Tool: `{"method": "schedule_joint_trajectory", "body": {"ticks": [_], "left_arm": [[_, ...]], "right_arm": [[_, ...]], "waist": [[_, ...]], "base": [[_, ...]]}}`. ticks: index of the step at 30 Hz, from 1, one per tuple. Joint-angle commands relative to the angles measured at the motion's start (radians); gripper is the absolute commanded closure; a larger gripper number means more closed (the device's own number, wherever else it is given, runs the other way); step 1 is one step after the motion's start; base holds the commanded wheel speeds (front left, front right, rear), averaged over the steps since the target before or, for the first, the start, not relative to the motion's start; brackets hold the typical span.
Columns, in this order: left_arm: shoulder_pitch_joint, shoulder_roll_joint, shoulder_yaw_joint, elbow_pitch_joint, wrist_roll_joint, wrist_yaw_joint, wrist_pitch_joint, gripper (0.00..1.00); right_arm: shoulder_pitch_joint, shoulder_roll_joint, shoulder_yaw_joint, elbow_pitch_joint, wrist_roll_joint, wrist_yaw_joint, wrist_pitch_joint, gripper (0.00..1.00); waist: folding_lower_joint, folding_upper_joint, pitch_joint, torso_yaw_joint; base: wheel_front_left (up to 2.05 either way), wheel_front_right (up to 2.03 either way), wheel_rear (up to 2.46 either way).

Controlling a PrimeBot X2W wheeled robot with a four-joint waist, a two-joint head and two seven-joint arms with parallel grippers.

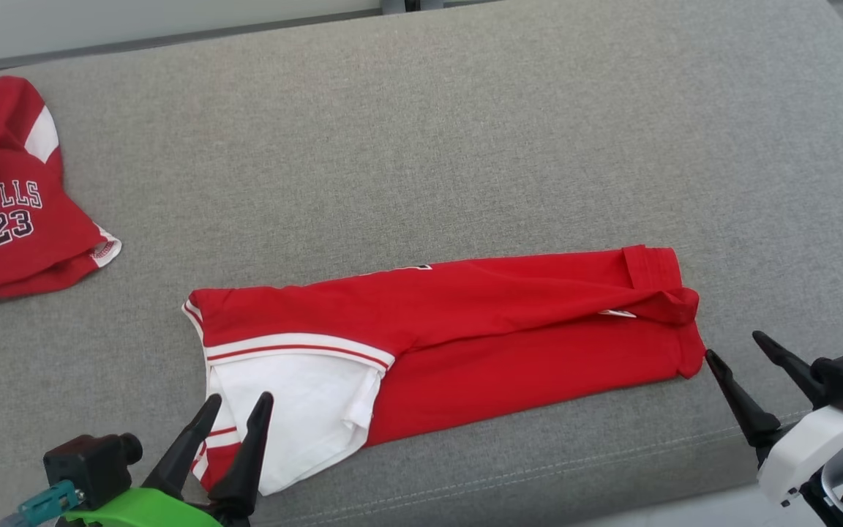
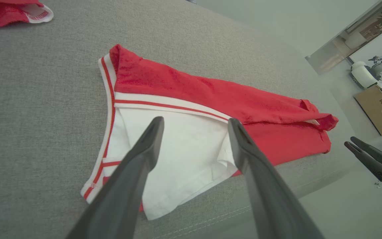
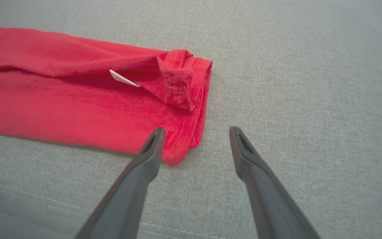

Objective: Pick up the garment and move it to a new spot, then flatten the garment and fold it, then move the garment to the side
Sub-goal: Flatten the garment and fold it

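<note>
You're hovering L gripper (image 1: 240,401) & R gripper (image 1: 733,345), both spread, empty, at opposite ends of the long-folded red-and-white cloth jersey (image 1: 502,329), prob. lining up next fold.

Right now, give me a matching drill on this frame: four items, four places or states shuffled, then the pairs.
Items
1. left gripper
2. right gripper
3. folded garment
4. number 23 jersey

Places or states
A. crumpled at the far left of the grey cushion
B. open, over the garment's white end
C. lying as a long strip near the front edge
D. open, just off the garment's red end

Pairs: 1-B, 2-D, 3-C, 4-A
</note>
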Motion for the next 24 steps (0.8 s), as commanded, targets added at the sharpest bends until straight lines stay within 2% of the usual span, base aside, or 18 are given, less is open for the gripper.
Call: {"method": "schedule_joint_trajectory", "body": {"ticks": [1, 9, 15, 18, 24], "left_arm": [[-0.031, -0.017, -0.002, 0.008, 0.016, -0.003, -0.016, 0.0], [-0.131, -0.089, -0.049, 0.072, 0.076, -0.018, -0.061, 0.0], [-0.184, -0.141, -0.054, 0.133, 0.095, -0.019, -0.103, 0.0], [-0.204, -0.17, -0.049, 0.17, 0.096, -0.014, -0.13, 0.0], [-0.201, -0.184, -0.047, 0.194, 0.083, -0.021, -0.15, 0.0]], "right_arm": [[0.017, -0.007, -0.022, -0.015, 0.008, -0.002, -0.004, 0.0], [0.015, 0.0, -0.116, -0.077, -0.009, -0.002, 0.037, 0.0], [0.004, 0.022, -0.181, -0.074, -0.025, -0.002, 0.082, 0.0], [-0.025, 0.06, -0.236, -0.035, -0.034, -0.002, 0.134, 0.0], [-0.081, 0.141, -0.297, 0.036, -0.041, -0.001, 0.193, 0.0]], "waist": [[0.0, 0.0, -0.04, -0.008], [0.0, 0.0, -0.109, 0.011], [0.0, 0.0, -0.137, 0.039], [0.0, 0.0, -0.148, 0.061], [0.0, 0.0, -0.153, 0.095]], "base": [[0.0, 0.0, 0.0], [0.0, 0.0, 0.0], [0.0, 0.0, 0.0], [0.0, 0.0, 0.0], [0.0, 0.0, 0.0]]}}
